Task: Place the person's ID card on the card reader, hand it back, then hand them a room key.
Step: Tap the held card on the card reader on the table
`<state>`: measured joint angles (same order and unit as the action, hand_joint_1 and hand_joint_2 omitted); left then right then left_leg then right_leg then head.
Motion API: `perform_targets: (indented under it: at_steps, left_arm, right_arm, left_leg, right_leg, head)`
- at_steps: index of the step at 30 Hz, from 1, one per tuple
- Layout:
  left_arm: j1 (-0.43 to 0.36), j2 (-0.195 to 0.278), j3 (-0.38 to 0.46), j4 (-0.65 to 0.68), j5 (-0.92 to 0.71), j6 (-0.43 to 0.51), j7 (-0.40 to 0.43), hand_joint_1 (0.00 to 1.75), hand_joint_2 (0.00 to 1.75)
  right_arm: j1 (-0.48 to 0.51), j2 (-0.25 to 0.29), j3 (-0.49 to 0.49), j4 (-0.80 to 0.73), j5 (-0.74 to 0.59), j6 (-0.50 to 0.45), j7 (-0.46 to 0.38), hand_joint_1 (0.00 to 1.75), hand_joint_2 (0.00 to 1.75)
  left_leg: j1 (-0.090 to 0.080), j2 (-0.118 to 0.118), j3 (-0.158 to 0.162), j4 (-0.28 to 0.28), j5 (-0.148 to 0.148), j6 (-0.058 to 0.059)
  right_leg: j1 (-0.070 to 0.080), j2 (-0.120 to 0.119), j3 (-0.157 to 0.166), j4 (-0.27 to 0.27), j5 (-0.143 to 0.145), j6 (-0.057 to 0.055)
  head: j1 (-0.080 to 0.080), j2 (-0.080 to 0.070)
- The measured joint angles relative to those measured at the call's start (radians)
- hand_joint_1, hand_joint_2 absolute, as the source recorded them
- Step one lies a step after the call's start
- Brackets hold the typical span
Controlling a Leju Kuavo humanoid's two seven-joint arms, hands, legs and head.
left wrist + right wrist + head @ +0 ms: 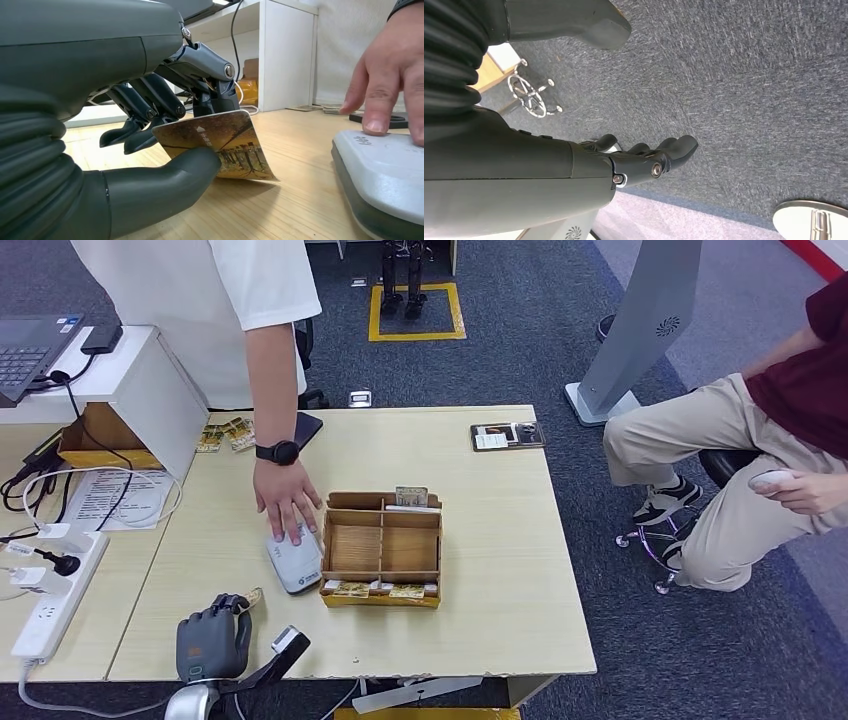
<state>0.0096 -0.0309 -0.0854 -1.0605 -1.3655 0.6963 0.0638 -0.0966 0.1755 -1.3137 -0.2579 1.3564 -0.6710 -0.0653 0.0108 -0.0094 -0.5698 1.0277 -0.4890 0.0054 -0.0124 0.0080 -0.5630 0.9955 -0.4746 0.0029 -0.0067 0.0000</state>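
Observation:
My left hand [212, 635] rests low on the near left of the table and pinches a brown picture card [220, 145] between thumb and fingers; the card's tip [254, 597] pokes out toward the reader. The white card reader [295, 562] lies just ahead of that hand, and the reader [385, 175] has a person's hand [286, 500] resting its fingers on its far end. Beside the reader stands a wooden card box [382, 549] with cards in its slots. My right hand [644, 157] hangs over the carpet, fingers loosely apart, holding nothing.
A power strip [55, 602] and cables lie at the left, with a laptop [30, 350] on a white stand behind. A black card holder [508, 435] sits at the table's far right. A seated person [760, 470] is to the right of the table.

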Motion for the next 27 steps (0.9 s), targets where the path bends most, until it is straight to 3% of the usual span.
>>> perform_targets:
  at_steps: [10, 13, 17, 22, 27]
  left_arm:
    - [0.0, 0.013, -0.021, -0.002, -0.004, 0.008, 0.03, 1.75, 1.75]
    - [0.013, -0.002, -0.007, -0.047, -0.023, 0.01, -0.002, 1.75, 1.75]
    - [0.038, -0.071, 0.083, -0.177, -0.023, 0.011, -0.136, 1.75, 1.75]
    - [0.042, -0.191, 0.219, -0.341, 0.058, 0.011, -0.327, 1.75, 1.75]
    - [0.043, -0.257, 0.307, -0.449, 0.115, 0.01, -0.386, 1.75, 1.75]
  right_arm:
    - [0.0, 0.0, 0.003, 0.0, -0.005, -0.002, -0.001, 0.0, 1.75]
    - [0.001, 0.0, 0.004, 0.0, -0.007, -0.005, 0.0, 0.0, 1.75]
    - [0.003, 0.0, 0.006, 0.0, -0.01, -0.012, 0.002, 0.0, 1.75]
    - [0.004, 0.0, 0.006, 0.0, -0.015, -0.015, 0.003, 0.0, 1.75]
    - [0.004, 0.0, 0.009, 0.0, -0.016, -0.016, 0.005, 0.0, 1.75]
  left_leg:
    - [0.0, 0.0, 0.0, 0.0, 0.0, 0.0]
    - [0.0, 0.0, 0.0, 0.0, 0.0, 0.0]
    - [0.0, -0.001, -0.001, 0.0, 0.001, 0.0]
    - [0.0, -0.001, -0.002, 0.0, 0.001, 0.0]
    - [0.0, -0.001, -0.001, 0.0, 0.001, 0.0]
  right_leg:
    - [0.0, 0.0, 0.0, 0.0, 0.0, 0.0]
    - [0.0, 0.0, 0.0, 0.0, 0.0, 0.0]
    - [0.0, -0.002, 0.0, 0.0, 0.0, 0.0]
    - [0.0, -0.001, -0.001, 0.0, 0.0, 0.0]
    - [0.0, -0.001, -0.001, 0.0, 0.0, 0.0]
  head:
    - [0.0, 0.0]
    - [0.0, 0.0]
    - [0.0, 0.0]
    - [0.0, 0.0]
    - [0.0, 0.0]
